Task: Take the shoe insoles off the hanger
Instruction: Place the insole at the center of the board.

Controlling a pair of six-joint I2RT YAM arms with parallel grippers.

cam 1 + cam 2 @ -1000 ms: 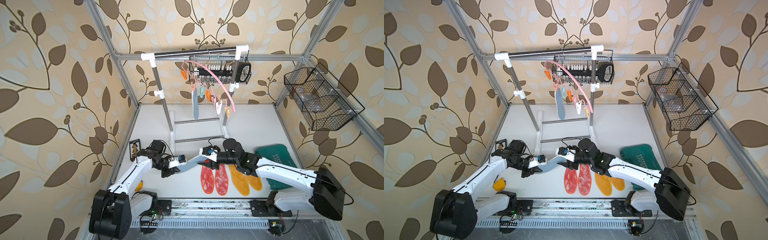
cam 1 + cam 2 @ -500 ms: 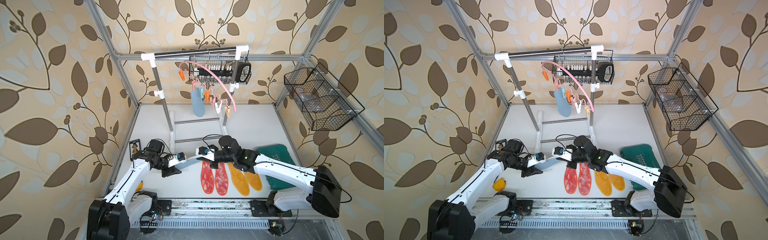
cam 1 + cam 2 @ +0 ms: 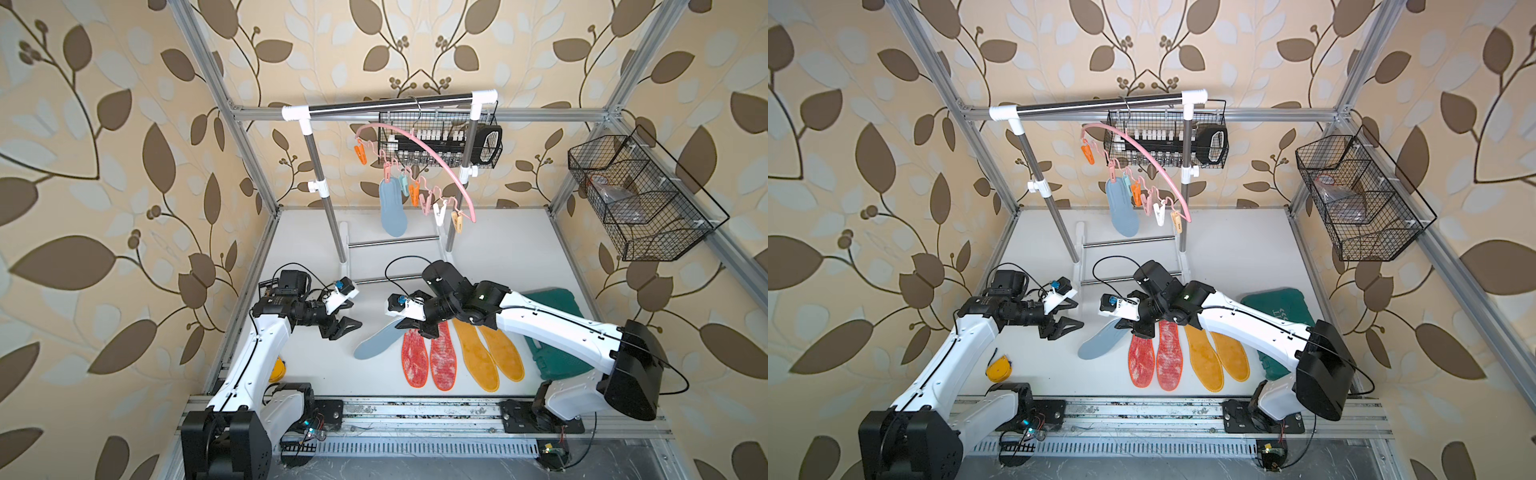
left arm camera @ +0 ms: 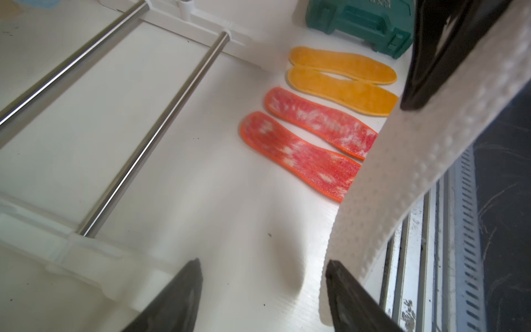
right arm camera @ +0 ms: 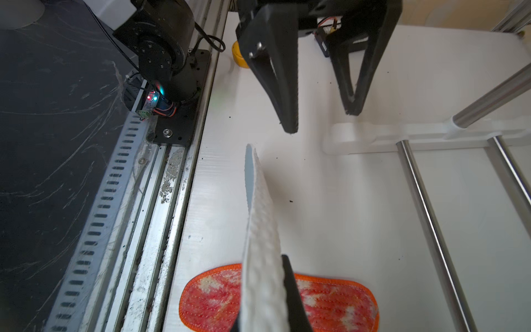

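Observation:
The pink hanger hangs from the steel rack, with one grey-blue insole clipped to it. My right gripper is shut on one end of a second grey-blue insole, whose white dimpled underside faces the wrist cameras. My left gripper is open and empty, just left of that insole's free end. The red-and-white pair and the orange-yellow pair lie flat on the table.
A dark green case lies under my right arm. The steel rack stands at the back, its base bars on the table. Wire baskets hang behind and on the right wall. A yellow tape measure sits by my left arm.
My left gripper opened, let go of the grey-blue insole and rose. My right gripper shut on the insole's other end and now holds it alone.

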